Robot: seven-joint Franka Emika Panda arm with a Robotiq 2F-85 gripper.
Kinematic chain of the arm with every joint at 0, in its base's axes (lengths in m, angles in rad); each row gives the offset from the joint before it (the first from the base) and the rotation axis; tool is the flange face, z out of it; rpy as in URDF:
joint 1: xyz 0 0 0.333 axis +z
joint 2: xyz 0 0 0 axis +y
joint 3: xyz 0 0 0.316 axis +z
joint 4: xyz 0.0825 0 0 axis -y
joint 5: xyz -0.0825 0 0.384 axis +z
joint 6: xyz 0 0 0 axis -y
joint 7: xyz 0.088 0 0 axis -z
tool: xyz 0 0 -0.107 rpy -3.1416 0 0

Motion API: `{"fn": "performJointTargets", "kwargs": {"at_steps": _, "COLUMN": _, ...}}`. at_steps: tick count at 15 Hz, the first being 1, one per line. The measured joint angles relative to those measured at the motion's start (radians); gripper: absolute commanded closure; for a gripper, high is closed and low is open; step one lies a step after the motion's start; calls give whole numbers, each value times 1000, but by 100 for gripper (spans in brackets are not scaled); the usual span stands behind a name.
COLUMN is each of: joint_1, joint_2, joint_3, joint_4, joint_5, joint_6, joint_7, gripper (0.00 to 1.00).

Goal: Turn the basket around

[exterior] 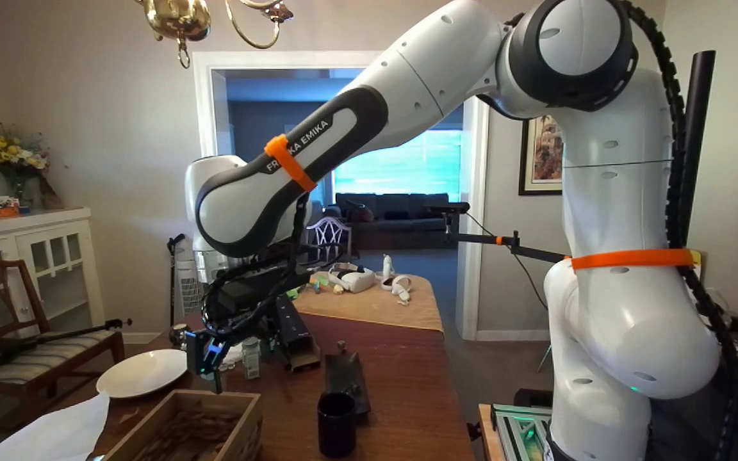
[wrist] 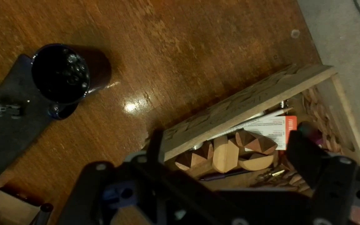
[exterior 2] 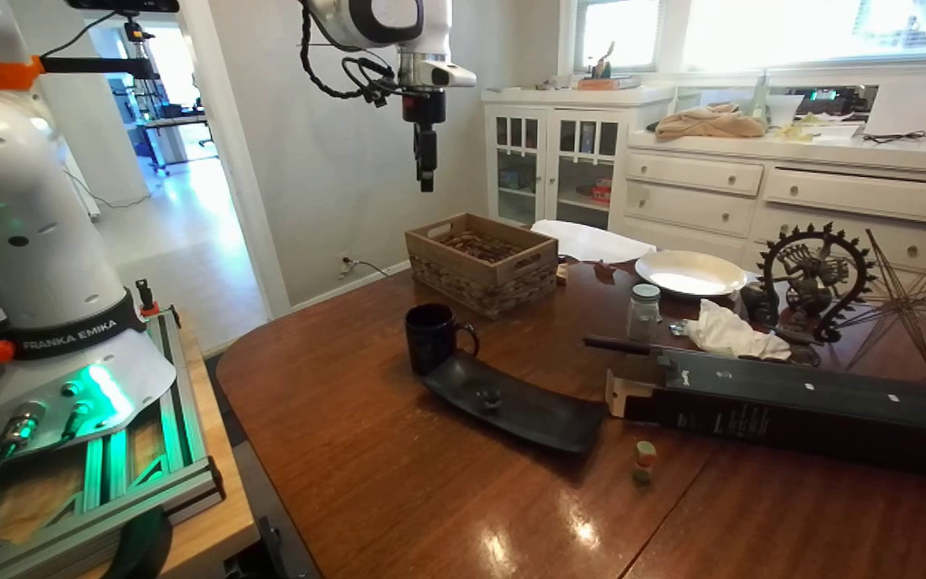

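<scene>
The white robot arm, nearest the camera in an exterior view, arches over the brown wooden surface, which carries a long black box. The basket, wood-toned and rectangular, sits upright near the surface's edge, well apart from the box. A dark curved tray lies near the box's open end, and a white plate rests near the basket. Above the basket hangs the tool, apart from it, its two fingers spread wide. A black mug stands upright just beside the tray; I cannot tell whether they touch. Inside the basket lies a pale wooden block.
</scene>
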Motion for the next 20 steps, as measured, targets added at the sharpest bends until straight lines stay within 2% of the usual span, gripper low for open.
{"fn": "performJointTargets", "kwargs": {"at_steps": 11, "joint_1": 4, "joint_2": 78, "joint_3": -3, "joint_4": 37, "joint_5": -44, "joint_6": -81, "joint_7": 23, "gripper": 0}}
{"fn": "performJointTargets", "kwargs": {"at_steps": 17, "joint_1": 8, "joint_2": 120, "joint_3": -6, "joint_4": 48, "joint_5": 51, "joint_6": 60, "joint_7": 213, "gripper": 0}}
{"fn": "performJointTargets", "kwargs": {"at_steps": 20, "joint_1": 16, "joint_2": 152, "joint_3": -6, "joint_4": 54, "joint_5": 58, "joint_6": 116, "joint_7": 286, "gripper": 0}}
